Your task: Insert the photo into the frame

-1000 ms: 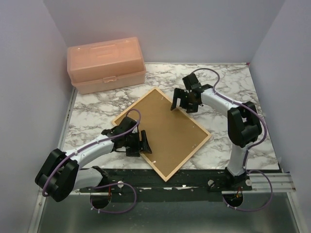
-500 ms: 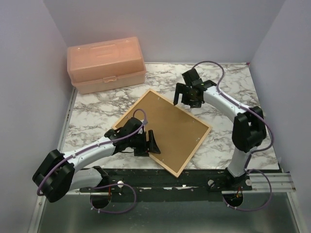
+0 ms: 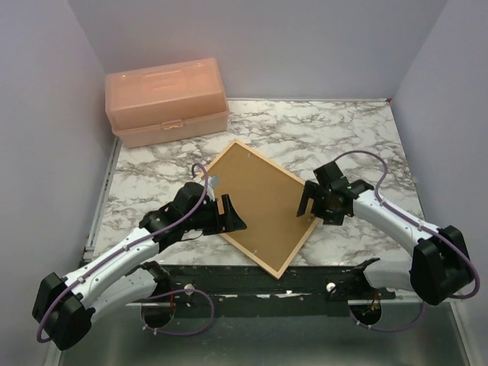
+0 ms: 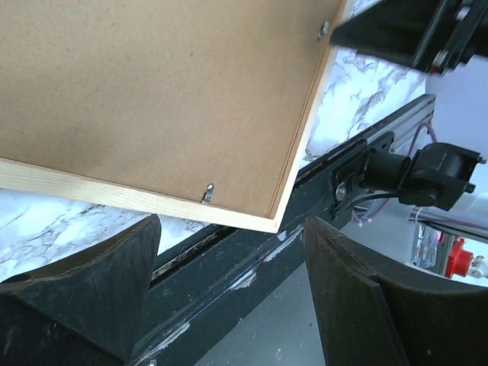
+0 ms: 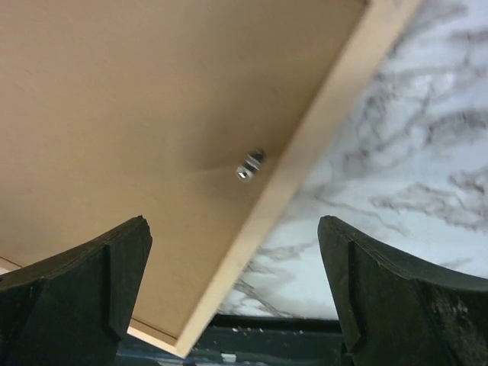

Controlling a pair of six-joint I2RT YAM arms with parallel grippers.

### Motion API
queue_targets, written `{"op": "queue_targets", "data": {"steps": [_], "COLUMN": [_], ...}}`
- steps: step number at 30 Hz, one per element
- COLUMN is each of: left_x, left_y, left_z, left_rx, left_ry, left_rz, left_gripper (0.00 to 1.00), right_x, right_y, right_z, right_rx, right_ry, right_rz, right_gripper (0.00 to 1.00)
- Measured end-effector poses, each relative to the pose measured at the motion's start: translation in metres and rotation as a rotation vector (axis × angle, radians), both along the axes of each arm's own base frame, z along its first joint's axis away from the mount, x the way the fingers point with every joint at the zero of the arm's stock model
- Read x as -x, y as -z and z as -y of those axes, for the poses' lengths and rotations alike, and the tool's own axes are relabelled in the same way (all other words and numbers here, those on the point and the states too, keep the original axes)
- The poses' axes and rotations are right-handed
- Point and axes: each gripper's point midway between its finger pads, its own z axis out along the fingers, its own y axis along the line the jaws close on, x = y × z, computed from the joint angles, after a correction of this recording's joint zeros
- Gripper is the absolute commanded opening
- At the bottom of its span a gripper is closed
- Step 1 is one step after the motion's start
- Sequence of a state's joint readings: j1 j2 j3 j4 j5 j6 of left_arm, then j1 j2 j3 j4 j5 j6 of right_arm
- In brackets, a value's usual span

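Left gripper (image 3: 231, 216) and right gripper (image 3: 306, 200) held wide open, nothing gripped; frame (image 4: 114, 197) laid back-up between them, contact seemingly none.

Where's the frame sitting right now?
In the top view the frame lies back-up at the centre front of the table, turned like a diamond between the left gripper and the right gripper, its near corner over the black rail.

bent low at the frame's (image 3: 271, 162) near-left edge with the left arm (image 3: 114, 255), left gripper (image 3: 232, 216) hovering there, spread wide, gripping nothing. stretched flat toward the frame's right edge with the right arm (image 3: 396, 221), right gripper (image 3: 310, 207) likewise spread and bare.
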State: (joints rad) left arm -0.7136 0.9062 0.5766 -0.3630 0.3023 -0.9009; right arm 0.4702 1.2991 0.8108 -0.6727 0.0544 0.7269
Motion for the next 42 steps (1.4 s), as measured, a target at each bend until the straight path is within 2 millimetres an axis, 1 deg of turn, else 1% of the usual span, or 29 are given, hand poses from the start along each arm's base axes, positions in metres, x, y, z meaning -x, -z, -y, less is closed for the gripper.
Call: {"op": "queue_targets", "data": {"steps": [2, 3, 4, 6, 8, 11, 14, 15, 17, 18, 20, 24, 27, 32, 36, 39, 41, 42], "left_x": [-0.003, -0.004, -0.005, -0.006, -0.007, -0.006, -0.004, -0.004, -0.004, -0.004, -0.004, -0.005, -0.007, -0.012, -0.019, -0.026, -0.030, -0.033], "left_y": [-0.007, -0.008, -0.010, -0.011, -0.008, -0.001, 0.007, 0.008, 0.010, 0.011, 0.011, 0.009, 0.010, 0.015, 0.018, 0.024, 0.030, 0.033], "left_z": [-0.004, -0.005, -0.007, -0.009, -0.012, -0.015, -0.019, -0.020, -0.021, -0.022, -0.023, -0.026, -0.030, -0.039, -0.050, -0.061, -0.072, -0.077], "left_rx": [0.015, 0.017, 0.021, 0.022, 0.017, 0.005, -0.011, -0.013, -0.017, -0.018, -0.018, -0.018, -0.024, -0.051, -0.073, -0.104, -0.146, -0.168], "left_ry": [-0.019, -0.023, -0.031, -0.041, -0.050, -0.058, -0.066, -0.067, -0.071, -0.073, -0.074, -0.082, -0.092, -0.114, -0.144, -0.179, -0.209, -0.226], "left_rz": [0.022, 0.026, 0.032, 0.034, 0.030, 0.015, -0.004, -0.006, -0.011, -0.011, -0.009, 0.002, 0.002, -0.001, 0.002, 0.001, -0.008, -0.012], "left_gripper": [0.77, 0.77, 0.77, 0.77, 0.77, 0.77, 0.77, 0.77, 0.77, 0.77, 0.77, 0.77, 0.77, 0.77, 0.77, 0.77, 0.77, 0.77], "right_x": [0.017, 0.023, 0.027, 0.032, 0.036, 0.045, 0.054, 0.055, 0.051, 0.049, 0.046, 0.040, 0.032, 0.021, 0.006, -0.003, -0.008, -0.011], "right_y": [0.006, 0.007, 0.008, 0.009, 0.014, 0.028, 0.043, 0.044, 0.044, 0.045, 0.046, 0.045, 0.043, 0.036, 0.025, 0.020, 0.017, 0.015], "right_z": [0.006, 0.008, 0.009, 0.011, 0.012, 0.013, 0.012, 0.011, 0.008, 0.006, 0.002, -0.002, 0.000, 0.012, 0.019, 0.026, 0.030, 0.032], "right_rx": [-0.008, -0.015, -0.019, -0.025, -0.023, -0.022, -0.026, -0.029, -0.045, -0.050, -0.067, -0.071, -0.051, 0.029, 0.084, 0.125, 0.155, 0.168], "right_ry": [0.017, 0.023, 0.028, 0.036, 0.041, 0.043, 0.040, 0.040, 0.037, 0.035, 0.034, 0.063, 0.082, 0.082, 0.085, 0.085, 0.081, 0.081], "right_rz": [-0.025, -0.026, -0.027, -0.027, -0.041, -0.086, -0.135, -0.142, -0.131, -0.131, -0.129, -0.138, -0.123, -0.083, -0.024, 0.013, 0.038, 0.049], "right_gripper": [1.00, 1.00, 0.99, 0.94, 0.85, 0.71, 0.60, 0.56, 0.45, 0.36, 0.23, 0.02, 0.00, 0.00, 0.00, 0.00, 0.05, 0.12]}}
